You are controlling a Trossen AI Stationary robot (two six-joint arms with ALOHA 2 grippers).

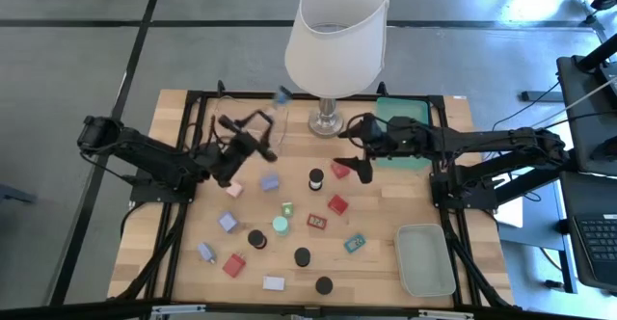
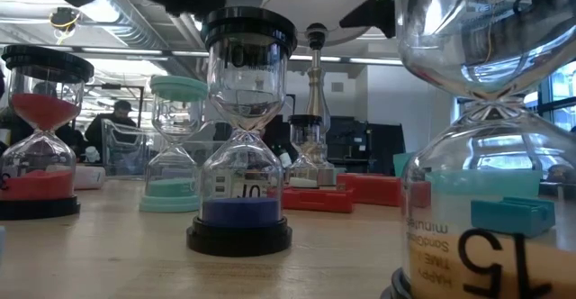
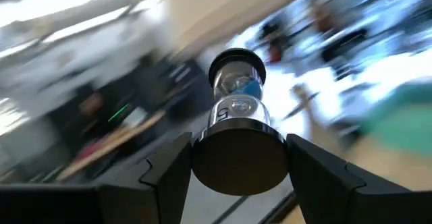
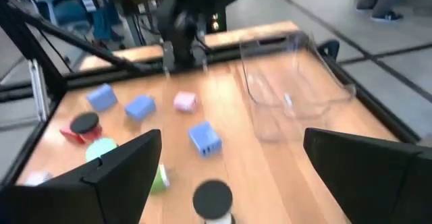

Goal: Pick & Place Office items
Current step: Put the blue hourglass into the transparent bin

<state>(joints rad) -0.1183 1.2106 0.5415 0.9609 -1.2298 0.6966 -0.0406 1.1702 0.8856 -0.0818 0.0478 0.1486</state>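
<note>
The office items lie scattered on the wooden table (image 1: 386, 214): small hourglasses with black caps (image 1: 316, 178), lavender blocks (image 1: 270, 181), red blocks (image 1: 336, 204), a pink block (image 1: 233, 191) and flat tags (image 1: 355, 244). My left gripper (image 1: 258, 127), at the far left over the table, is shut on a black-capped hourglass with blue sand (image 3: 236, 92). My right gripper (image 1: 353, 166) hangs open above a red block (image 1: 339, 171) near the lamp's foot, with nothing between its fingers (image 4: 128, 163). My left gripper pinches the hourglass's near black end cap (image 3: 237, 158) between its two fingers, one on each side of the cap. The hourglass sticks out ahead along the fingers, lying about level and lifted clear of the table.
A big white-shaded lamp (image 1: 333, 40) stands at the far middle. A clear tray (image 4: 297, 75) sits at the far left, a teal tray (image 1: 400, 132) under the right arm, and a pale grey tray (image 1: 425, 259) at the near right. In the low view several hourglasses (image 2: 238, 155) stand close.
</note>
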